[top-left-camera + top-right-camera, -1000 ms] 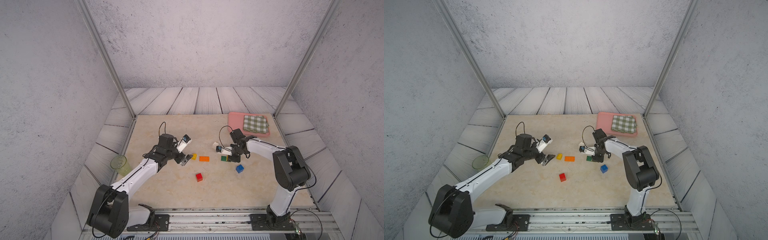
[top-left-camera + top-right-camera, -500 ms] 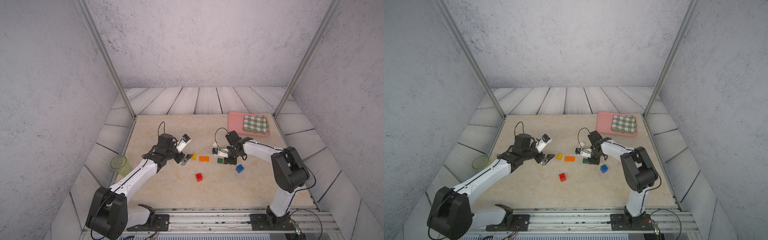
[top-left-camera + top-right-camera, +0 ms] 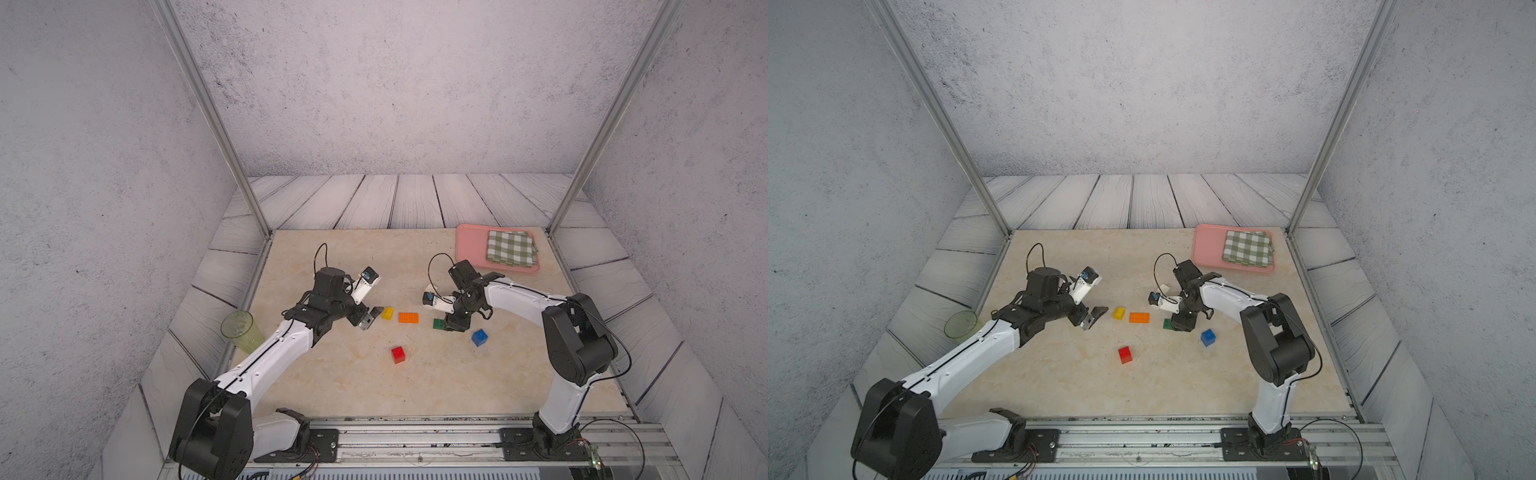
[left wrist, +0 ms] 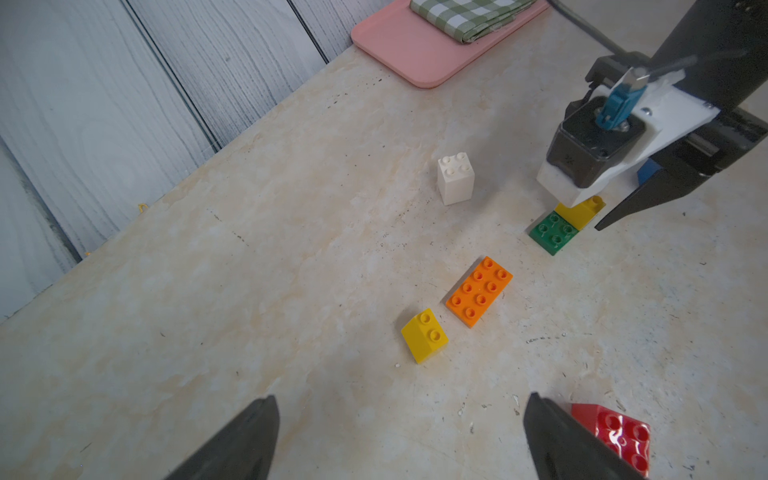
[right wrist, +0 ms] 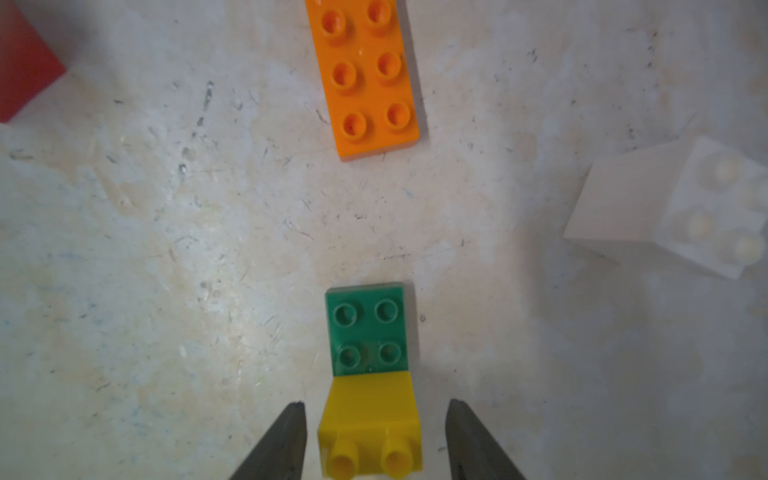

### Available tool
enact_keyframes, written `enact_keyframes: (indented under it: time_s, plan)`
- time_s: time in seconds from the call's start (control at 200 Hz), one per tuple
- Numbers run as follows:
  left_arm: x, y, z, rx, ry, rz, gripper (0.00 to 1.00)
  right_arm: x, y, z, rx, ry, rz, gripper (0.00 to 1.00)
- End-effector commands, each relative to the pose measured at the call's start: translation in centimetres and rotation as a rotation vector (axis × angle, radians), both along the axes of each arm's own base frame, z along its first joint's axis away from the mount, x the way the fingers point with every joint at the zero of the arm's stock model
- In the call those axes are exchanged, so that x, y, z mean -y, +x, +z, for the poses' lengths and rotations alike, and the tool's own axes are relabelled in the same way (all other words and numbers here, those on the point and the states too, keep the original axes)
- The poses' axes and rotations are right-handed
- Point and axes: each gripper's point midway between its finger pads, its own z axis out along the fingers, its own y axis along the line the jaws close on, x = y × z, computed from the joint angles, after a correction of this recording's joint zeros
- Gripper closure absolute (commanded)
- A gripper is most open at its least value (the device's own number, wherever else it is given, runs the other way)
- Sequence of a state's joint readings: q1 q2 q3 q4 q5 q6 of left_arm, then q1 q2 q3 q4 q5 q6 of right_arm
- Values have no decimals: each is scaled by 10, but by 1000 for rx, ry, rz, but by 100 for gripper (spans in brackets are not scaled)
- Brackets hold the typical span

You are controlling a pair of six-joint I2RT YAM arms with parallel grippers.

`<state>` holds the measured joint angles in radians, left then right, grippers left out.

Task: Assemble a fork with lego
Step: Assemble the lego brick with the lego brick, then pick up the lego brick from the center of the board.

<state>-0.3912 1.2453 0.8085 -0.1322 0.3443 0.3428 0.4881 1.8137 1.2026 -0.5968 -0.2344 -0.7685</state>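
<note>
No fork is in view; the lego lies in loose bricks. A yellow sloped brick (image 5: 370,419) sits on one end of the green brick (image 5: 368,330) (image 3: 438,323). My right gripper (image 5: 376,404) (image 3: 455,324) straddles that yellow brick, open, with a gap on each side. The orange brick (image 3: 408,317) and a second yellow brick (image 3: 387,313) lie just ahead of my left gripper (image 4: 402,398) (image 3: 371,316), which hovers open and empty. The red brick (image 3: 398,354) and blue brick (image 3: 479,337) lie nearer the front. The white brick (image 4: 456,178) stands behind the right gripper.
A pink tray (image 3: 469,249) with a folded green checked cloth (image 3: 511,248) sits at the back right corner. A green cup (image 3: 241,328) stands on the table's left edge. Metal posts rise at both back corners.
My right gripper moved left and toward the front with the green brick, then opened, leaving the yellow brick on it. The left arm has barely moved.
</note>
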Motion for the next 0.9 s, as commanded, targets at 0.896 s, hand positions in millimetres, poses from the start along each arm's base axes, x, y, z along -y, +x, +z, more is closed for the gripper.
enact_keyframes:
  time_s: [0.896]
  plan:
    - [-123, -3, 30, -51, -96, 560, 2, -138, 30, 77, 13, 152, -161, 19]
